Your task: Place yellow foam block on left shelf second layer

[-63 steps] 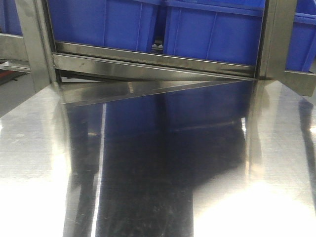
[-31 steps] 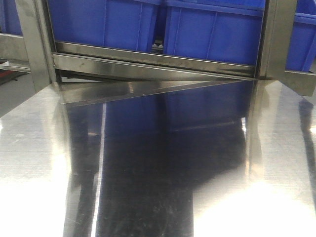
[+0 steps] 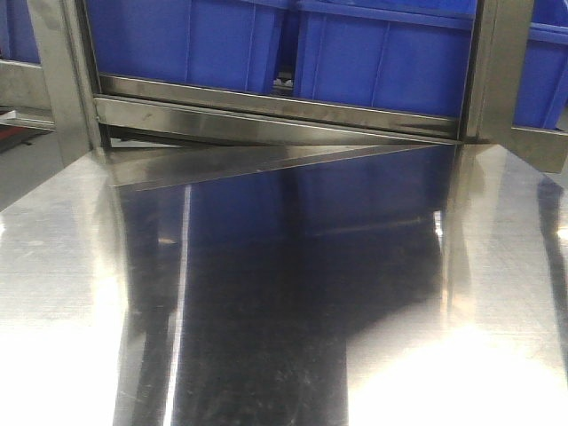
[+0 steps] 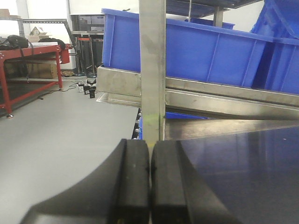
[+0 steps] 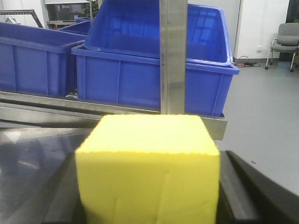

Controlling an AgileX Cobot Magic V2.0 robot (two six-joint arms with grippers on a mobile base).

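The yellow foam block (image 5: pixel 147 172) fills the lower middle of the right wrist view. My right gripper (image 5: pixel 148 161) is shut on it, with a dark finger (image 5: pixel 240 186) against each side. In the left wrist view my left gripper (image 4: pixel 150 158) is shut with nothing in it, and it sits over the edge of the steel surface. A steel shelf rail (image 3: pixel 266 120) holding blue bins (image 3: pixel 382 62) runs across the back of the front view. Neither gripper nor the block shows in that view. I cannot tell which level is the left shelf's second layer.
A shiny steel surface (image 3: pixel 284 293) spreads below the rail. Steel uprights (image 4: pixel 152 70) (image 5: pixel 173 56) stand straight ahead of each wrist. Blue bins (image 5: pixel 140 79) sit behind them. Grey floor, a red bench (image 4: pixel 28 51) and a chair (image 5: pixel 284 42) lie beyond.
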